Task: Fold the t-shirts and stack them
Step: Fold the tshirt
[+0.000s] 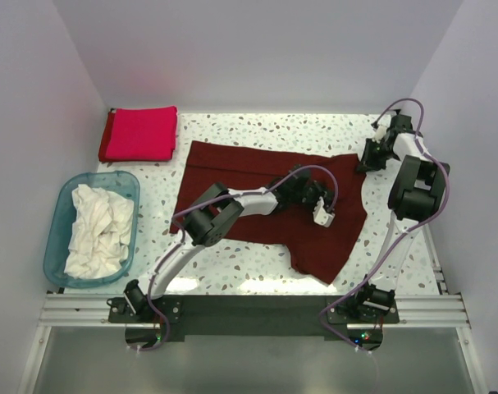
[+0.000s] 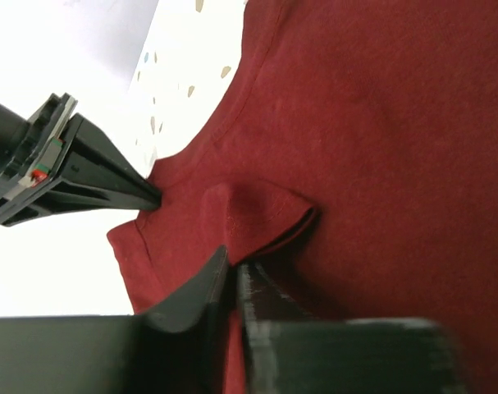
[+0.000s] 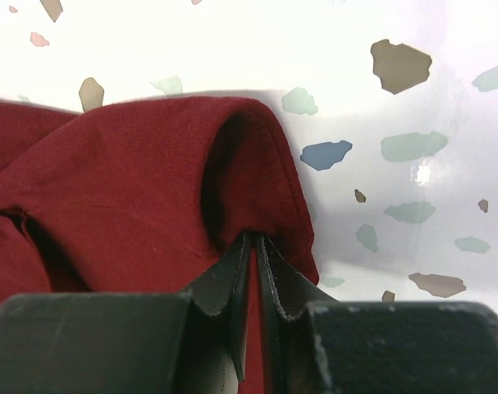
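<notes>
- Where it lies spread across the middle of the speckled table [image 1: 232,267], the maroon t-shirt [image 1: 257,176] is gripped at two places.
- The left gripper [image 2: 232,267] has its fingers pressed nearly together, pinching a raised fold of the maroon cloth toward 4 o'clock from the shirt's middle.
- The right gripper [image 3: 254,242] is pinched on the shirt's edge at its 2 o'clock corner, with cloth humped over the tips.
- The crimson t-shirt [image 1: 139,134] lies folded at the table's 10 o'clock corner.
- The white t-shirts [image 1: 97,230] lie crumpled inside the translucent blue tub [image 1: 53,238] at 8 o'clock.
</notes>
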`<state>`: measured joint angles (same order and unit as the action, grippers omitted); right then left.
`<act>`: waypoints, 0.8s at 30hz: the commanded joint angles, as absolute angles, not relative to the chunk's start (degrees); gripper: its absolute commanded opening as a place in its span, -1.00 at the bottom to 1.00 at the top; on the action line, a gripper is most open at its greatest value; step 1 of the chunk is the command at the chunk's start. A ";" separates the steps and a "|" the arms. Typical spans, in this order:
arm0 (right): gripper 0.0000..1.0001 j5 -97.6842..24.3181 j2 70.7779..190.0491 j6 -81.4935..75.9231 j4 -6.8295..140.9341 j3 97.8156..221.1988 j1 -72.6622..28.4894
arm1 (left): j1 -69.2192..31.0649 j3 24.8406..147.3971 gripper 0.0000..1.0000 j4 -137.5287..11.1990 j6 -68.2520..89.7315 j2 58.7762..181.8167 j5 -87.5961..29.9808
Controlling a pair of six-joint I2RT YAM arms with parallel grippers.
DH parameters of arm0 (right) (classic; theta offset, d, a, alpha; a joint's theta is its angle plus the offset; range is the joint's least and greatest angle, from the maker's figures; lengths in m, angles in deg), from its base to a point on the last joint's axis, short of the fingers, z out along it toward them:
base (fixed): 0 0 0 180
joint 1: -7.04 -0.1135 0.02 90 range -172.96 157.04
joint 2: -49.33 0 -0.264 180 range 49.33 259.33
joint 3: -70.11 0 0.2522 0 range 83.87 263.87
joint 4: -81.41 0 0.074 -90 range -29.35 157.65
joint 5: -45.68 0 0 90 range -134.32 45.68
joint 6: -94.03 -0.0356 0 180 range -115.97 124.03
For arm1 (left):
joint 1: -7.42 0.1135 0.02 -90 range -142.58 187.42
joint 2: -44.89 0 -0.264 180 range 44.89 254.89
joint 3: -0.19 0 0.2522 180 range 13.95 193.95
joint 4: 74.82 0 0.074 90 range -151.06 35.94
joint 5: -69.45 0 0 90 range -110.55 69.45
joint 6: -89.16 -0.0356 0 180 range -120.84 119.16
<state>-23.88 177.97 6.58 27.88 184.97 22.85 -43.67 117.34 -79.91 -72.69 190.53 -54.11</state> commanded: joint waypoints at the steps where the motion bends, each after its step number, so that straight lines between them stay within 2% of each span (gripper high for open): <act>1: -0.78 -25.07 177.91 6.05 30.03 186.44 22.95 | -44.26 119.51 -0.86 -83.82 -73.09 190.70 -55.17; 4: -0.78 -25.16 178.35 5.96 30.21 186.62 22.86 | -44.26 116.54 -1.00 -85.14 -72.30 187.73 -56.49; 10: -0.79 -25.78 179.06 5.70 30.38 187.23 22.86 | -44.34 103.37 -1.00 -91.11 -71.95 179.99 -59.92; 18: -0.80 -27.27 178.97 5.44 31.09 186.27 22.95 | -44.08 97.89 -1.00 -93.76 -70.54 175.76 -61.24; 24: -1.00 -28.50 178.88 5.00 31.00 186.09 22.95 | -43.73 97.18 -1.00 -92.79 -68.87 174.44 -64.40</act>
